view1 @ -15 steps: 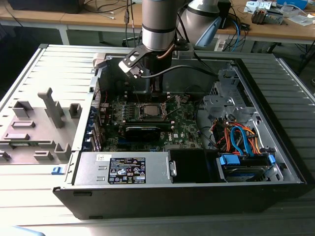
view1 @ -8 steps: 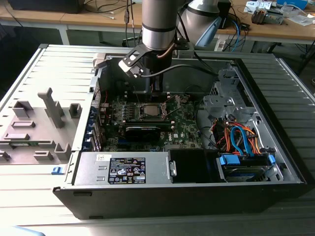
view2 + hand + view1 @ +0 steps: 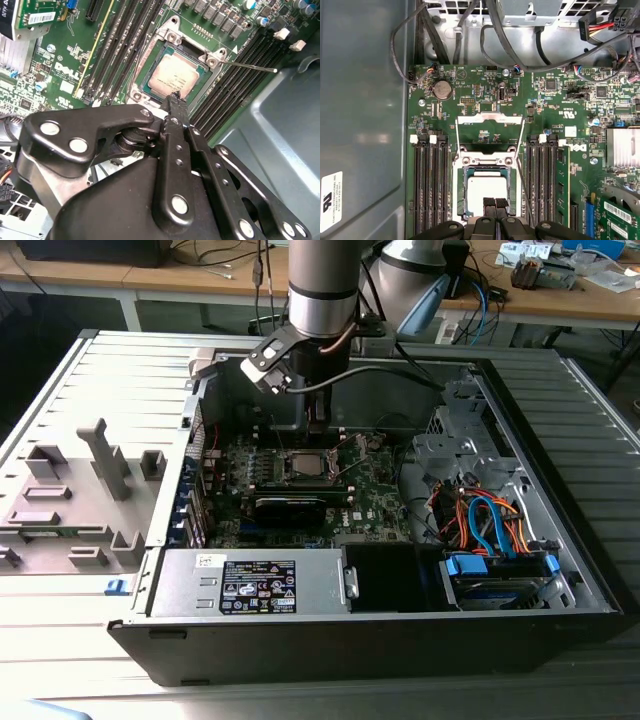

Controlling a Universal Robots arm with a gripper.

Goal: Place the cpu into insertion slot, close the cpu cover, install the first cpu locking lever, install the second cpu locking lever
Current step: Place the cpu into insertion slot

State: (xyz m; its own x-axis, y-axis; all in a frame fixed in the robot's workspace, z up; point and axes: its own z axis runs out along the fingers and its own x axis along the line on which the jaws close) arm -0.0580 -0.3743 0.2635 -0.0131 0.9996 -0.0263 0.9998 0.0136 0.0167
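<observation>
The cpu (image 3: 175, 75), a small square chip with a silver-grey top, lies flat inside the insertion slot (image 3: 146, 59) on the green motherboard (image 3: 485, 90). In the first wrist view the cpu (image 3: 481, 192) shows with the cpu cover (image 3: 490, 118), a thin silvery frame, swung open beyond the slot. My gripper (image 3: 175, 96) hovers just over the chip's near edge, its black fingers shut together with nothing between them. In the exterior view the gripper (image 3: 318, 427) hangs above the slot (image 3: 305, 466). A thin locking lever (image 3: 250, 66) sticks out sideways, unlatched.
Black memory slots (image 3: 429, 185) flank the socket on both sides. A long black card (image 3: 290, 506) lies just in front of the socket. A power supply (image 3: 250, 583), drive bay with blue and orange cables (image 3: 490, 525), and the case walls (image 3: 420, 390) surround the board.
</observation>
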